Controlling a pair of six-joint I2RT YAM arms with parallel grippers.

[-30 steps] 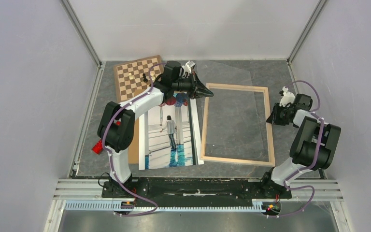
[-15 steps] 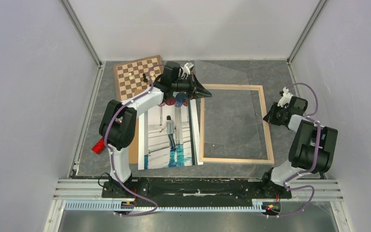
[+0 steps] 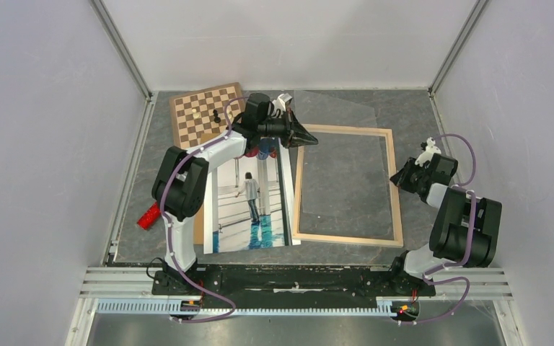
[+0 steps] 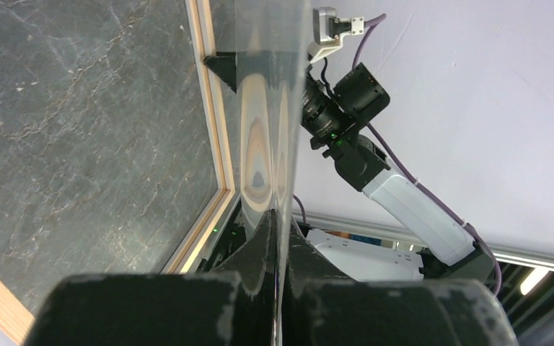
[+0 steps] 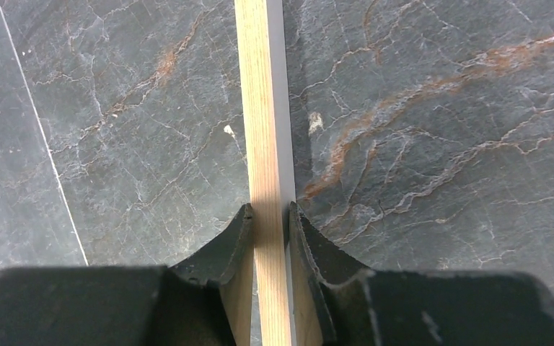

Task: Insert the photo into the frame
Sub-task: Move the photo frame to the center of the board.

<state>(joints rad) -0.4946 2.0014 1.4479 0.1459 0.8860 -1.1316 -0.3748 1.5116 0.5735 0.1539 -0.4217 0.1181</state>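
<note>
Wood frame (image 5: 260, 108) bar in R gripper (image 5: 269, 209) (L gripper (image 4: 277, 220) on clear sheet (image 4: 267, 86))

Plain pale walls (image 3: 296, 43) close in the left, back and right. A dark marbled tabletop (image 3: 418, 115) fills the middle; a metal rail (image 3: 115, 282) crosses the bottom.

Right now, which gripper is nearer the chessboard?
Left. The left gripper sits just right of the chessboard, by the far-left corner of the frame; the right gripper is clamped on its right bar, well away.
</note>
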